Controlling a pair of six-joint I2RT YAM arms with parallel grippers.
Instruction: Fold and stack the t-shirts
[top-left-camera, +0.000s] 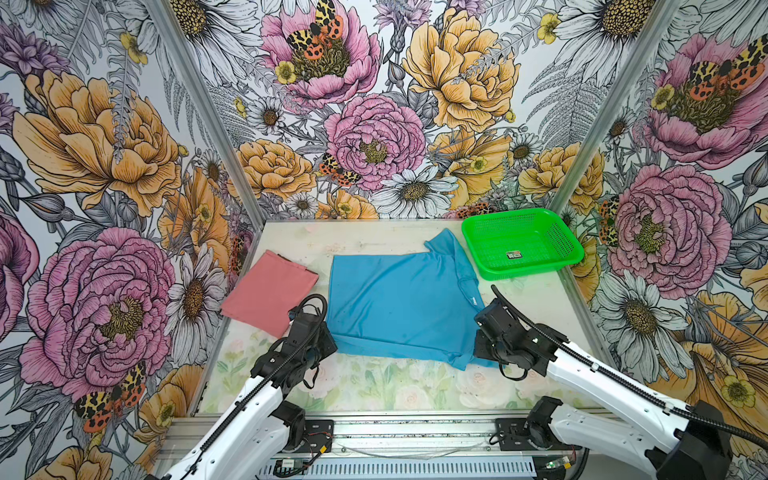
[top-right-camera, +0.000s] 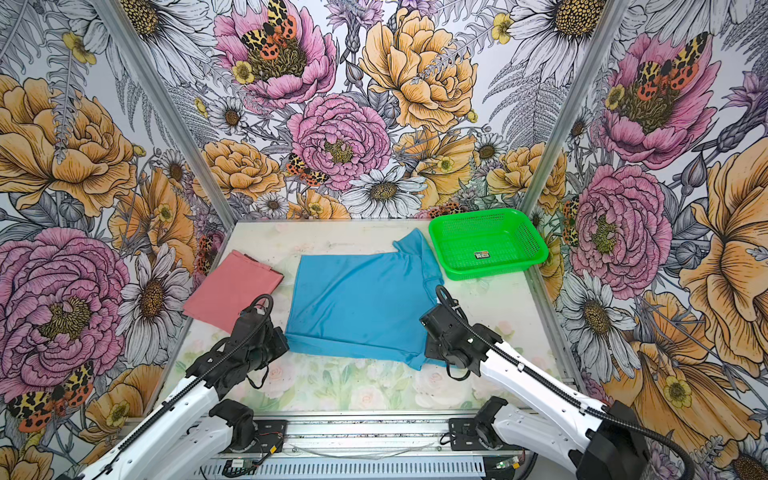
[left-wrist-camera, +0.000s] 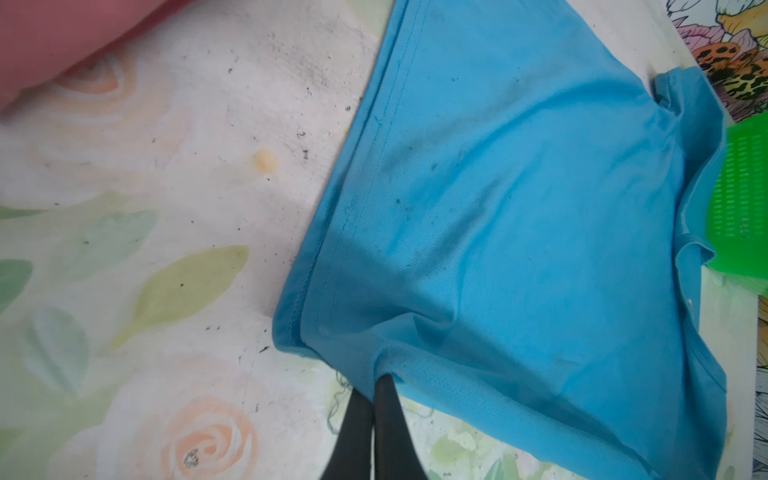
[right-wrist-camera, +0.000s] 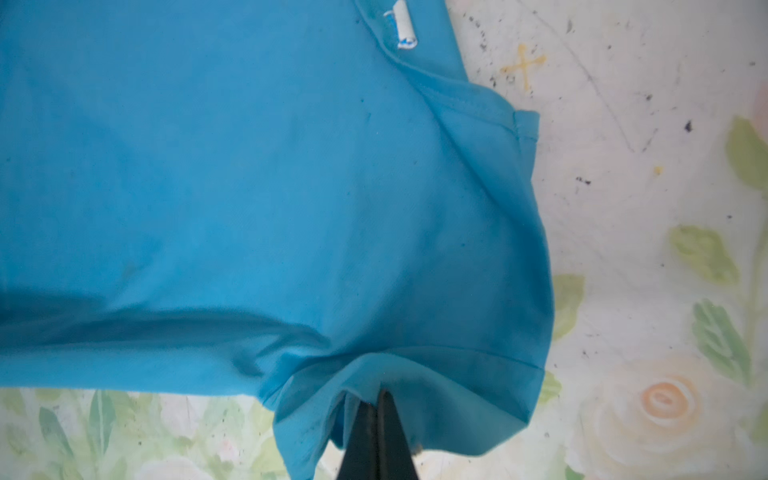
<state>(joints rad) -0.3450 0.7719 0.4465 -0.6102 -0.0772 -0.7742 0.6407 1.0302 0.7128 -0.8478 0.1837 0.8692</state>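
The left gripper (left-wrist-camera: 376, 378) pinches the blue shirt (top-left-camera: 399, 299) at its hem corner; the right gripper (right-wrist-camera: 380, 395) pinches its sleeve. The shirt lies flat between and beyond them. The folded pink shirt (top-left-camera: 270, 289) lies beside the left gripper.

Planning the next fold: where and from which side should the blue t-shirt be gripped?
Pinch the blue t-shirt at both ends of its near edge, hem corner and sleeve, from the robot's side: it lies flat, that edge free. The left gripper and right gripper are shut there.
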